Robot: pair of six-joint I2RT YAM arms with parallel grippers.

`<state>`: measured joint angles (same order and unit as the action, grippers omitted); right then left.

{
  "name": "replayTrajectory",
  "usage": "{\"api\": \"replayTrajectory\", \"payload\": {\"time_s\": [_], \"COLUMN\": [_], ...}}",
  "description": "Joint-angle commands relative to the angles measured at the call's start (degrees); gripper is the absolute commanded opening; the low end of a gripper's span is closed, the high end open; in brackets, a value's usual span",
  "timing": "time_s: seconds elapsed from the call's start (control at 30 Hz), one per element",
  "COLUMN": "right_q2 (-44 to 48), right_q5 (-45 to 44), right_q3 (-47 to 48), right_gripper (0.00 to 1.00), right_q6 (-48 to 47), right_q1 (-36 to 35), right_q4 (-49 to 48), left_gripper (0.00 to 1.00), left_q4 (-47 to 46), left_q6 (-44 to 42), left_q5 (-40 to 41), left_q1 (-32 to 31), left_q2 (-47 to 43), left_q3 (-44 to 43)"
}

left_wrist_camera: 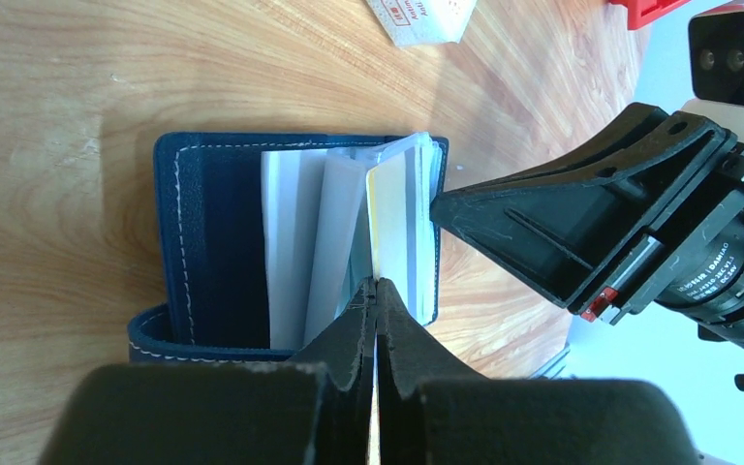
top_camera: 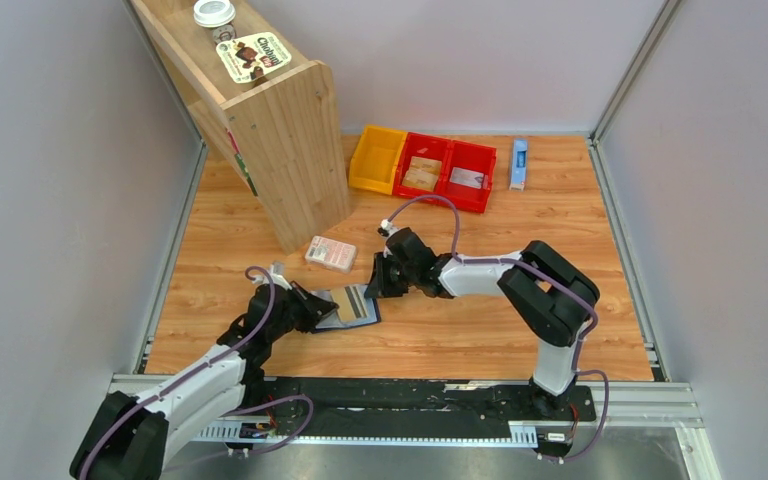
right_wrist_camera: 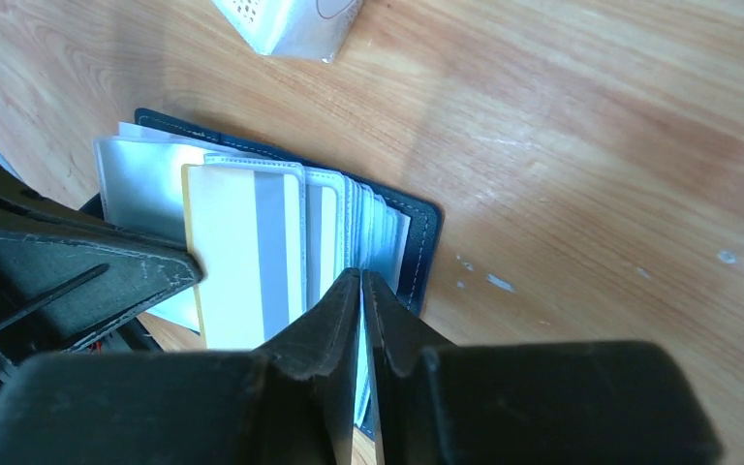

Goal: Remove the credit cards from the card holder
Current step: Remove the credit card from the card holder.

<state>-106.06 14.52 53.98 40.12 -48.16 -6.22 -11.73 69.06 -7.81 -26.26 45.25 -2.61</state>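
While the card holder (left_wrist_camera: 203,242) lay spread open on the wooden tabletop (top_camera: 520,330) between the two arms, each gripper worked an opposite edge of it. The left gripper (left_wrist_camera: 376,291) had its jaws pressed fully together at the near edge. It seemed to pinch a thin leaf among the clear sleeves (left_wrist_camera: 334,242), most likely to hold the soft navy cover flat and stop it sliding. Exactly what sat between the tips could not be made out.

The right gripper (right_wrist_camera: 360,281) came in from the other side. Its jaws were closed to a narrow slit over the fanned sleeve edges, with a pale leaf showing in the gap. I could not tell whether a card sat inside that leaf.

Just beside its fingers, a credit card (right_wrist_camera: 242,252) with a yellow border and a grey stripe stood partly proud of its pocket, so it looked like the next one to come out.

At the far side, well apart, a tan card (top_camera: 422,173) and a pale card (top_camera: 468,178) lay in the red bins (top_camera: 472,203), which suggested the job was partly done.

A pink-and-white packet (top_camera: 330,253) sat near the holder, clear of both arms. The thin, slippery sleeves could easily be drawn out along with a card.
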Motion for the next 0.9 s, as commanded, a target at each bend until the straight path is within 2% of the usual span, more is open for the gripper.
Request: {"api": "replayTrajectory", "payload": {"time_s": [0.0, 0.37, 0.57, 0.87], "right_q2": [2.0, 7.4, 3.9, -2.0], "right_q5": [-5.6, -2.5, 2.9, 3.1], "right_q3": [-0.1, 2.4, 4.6, 5.2], "right_gripper": [0.15, 0.24, 0.24, 0.19], "right_q6": [-3.7, -4.0, -2.9, -1.7], "right_q1": [0.5, -1.8, -3.6, -3.9], "right_q4": [10.0, 6.8, 1.3, -1.5], "left_gripper": [0.00, 0.00, 0.00, 0.00], "left_q4": [1.4, 1.6, 1.5, 2.2], "left_q6": [-1.5, -1.1, -1.0, -1.3], "left_q5": [1.3, 1.7, 2.0, 2.4], "left_q1": [0.0, 0.0, 0.0, 0.0], "left_q2": [-2.4, -2.7, -2.4, -2.0], "left_q3": [3.9, 4.2, 4.4, 4.6]}}
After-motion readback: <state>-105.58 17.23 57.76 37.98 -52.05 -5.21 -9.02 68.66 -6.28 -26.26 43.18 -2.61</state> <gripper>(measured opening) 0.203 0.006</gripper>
